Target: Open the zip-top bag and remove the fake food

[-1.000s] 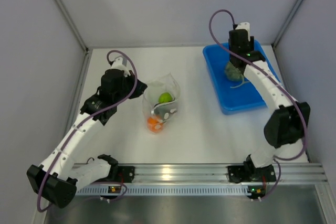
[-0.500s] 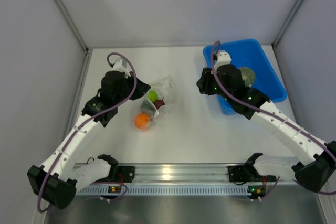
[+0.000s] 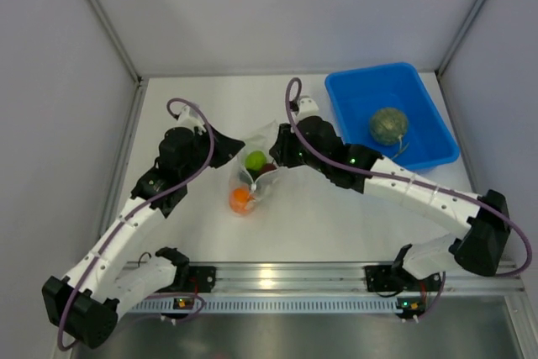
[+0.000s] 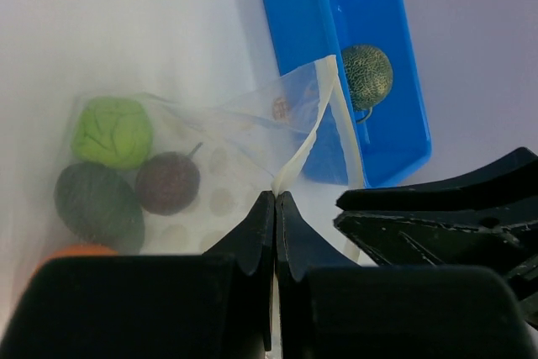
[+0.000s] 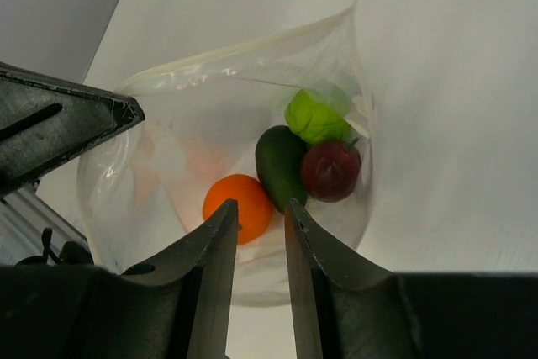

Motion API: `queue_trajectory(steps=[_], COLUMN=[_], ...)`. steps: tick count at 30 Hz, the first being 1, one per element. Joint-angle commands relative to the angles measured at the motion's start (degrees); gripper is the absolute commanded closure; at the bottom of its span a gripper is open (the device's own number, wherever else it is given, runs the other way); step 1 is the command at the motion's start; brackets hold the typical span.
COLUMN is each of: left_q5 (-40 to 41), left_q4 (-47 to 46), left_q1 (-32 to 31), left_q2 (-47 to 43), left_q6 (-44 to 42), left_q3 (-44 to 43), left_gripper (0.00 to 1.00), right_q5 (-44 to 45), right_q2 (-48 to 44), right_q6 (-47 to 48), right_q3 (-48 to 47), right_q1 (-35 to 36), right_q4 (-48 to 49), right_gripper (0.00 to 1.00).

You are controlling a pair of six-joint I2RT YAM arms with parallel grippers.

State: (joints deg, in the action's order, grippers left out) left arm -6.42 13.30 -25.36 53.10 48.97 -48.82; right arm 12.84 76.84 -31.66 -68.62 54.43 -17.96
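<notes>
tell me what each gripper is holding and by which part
The left gripper pinches the bag by its white zip strip at the mouth. The right gripper is open over the bag's mouth, holding nothing.

My right gripper (image 5: pixel 258 212) sits low in frame, fingers a little apart with nothing pinched, tips over the near side of the bag (image 5: pixel 244 81). The bag is clear, mouth gaping toward me, on the white table (image 5: pixel 454 81). Inside, bunched together: orange (image 5: pixel 244 195), dark green piece (image 5: pixel 277 161), light green piece (image 5: pixel 318 117), dark red fruit (image 5: pixel 330 170) with a stem. The black left gripper (image 5: pixel 126 113) meets the bag's rim at left.
</notes>
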Motion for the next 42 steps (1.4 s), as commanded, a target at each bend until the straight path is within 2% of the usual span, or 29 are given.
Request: queue_trajectory(steps=[1, 5, 10, 17, 32, 36, 42], left_q5=[0.5, 1.9, 11.0, 21.3, 26.3, 26.2, 25.2], left_q4=[-5.7, -5.8, -8.6, -8.6, -8.6, -8.5, -8.5], left_q1=[-0.6, -0.9, -4.3, -8.8, -9.4, -9.6, -9.6], left_q2=[-1.6, -1.9, -4.2, -9.1, -13.0, -13.6, -13.1], left_q6=[1.7, 3.0, 8.9, 12.5, 15.1, 14.0, 13.2], left_q3=[0.5, 1.0, 5.4, 9.1, 11.7, 11.7, 12.2], left_gripper=[1.00, 1.00, 1.00, 1.00, 1.00, 1.00, 1.00], right_q5=[2.1, 4.8, 9.2, 13.6, 16.6, 20.9, 19.1], right_q2=[4.6, 12.3, 20.1, 23.6, 33.5, 34.6, 35.1], right_q6=[-3.4, -7.5, -11.0, -14.5, -15.5, -14.7, -13.2], right_q3=[-8.2, -15.2, -21.3, -20.0, -25.8, -26.7, -23.8], right_q1=[2.2, 2.3, 3.7, 6.4, 5.2, 5.0, 3.1], right_q4=[4.0, -2.8, -7.8, -8.0, -13.1, -16.1, -12.9], right_gripper=[0.71, 0.75, 0.75, 0.74, 0.66, 0.64, 0.62])
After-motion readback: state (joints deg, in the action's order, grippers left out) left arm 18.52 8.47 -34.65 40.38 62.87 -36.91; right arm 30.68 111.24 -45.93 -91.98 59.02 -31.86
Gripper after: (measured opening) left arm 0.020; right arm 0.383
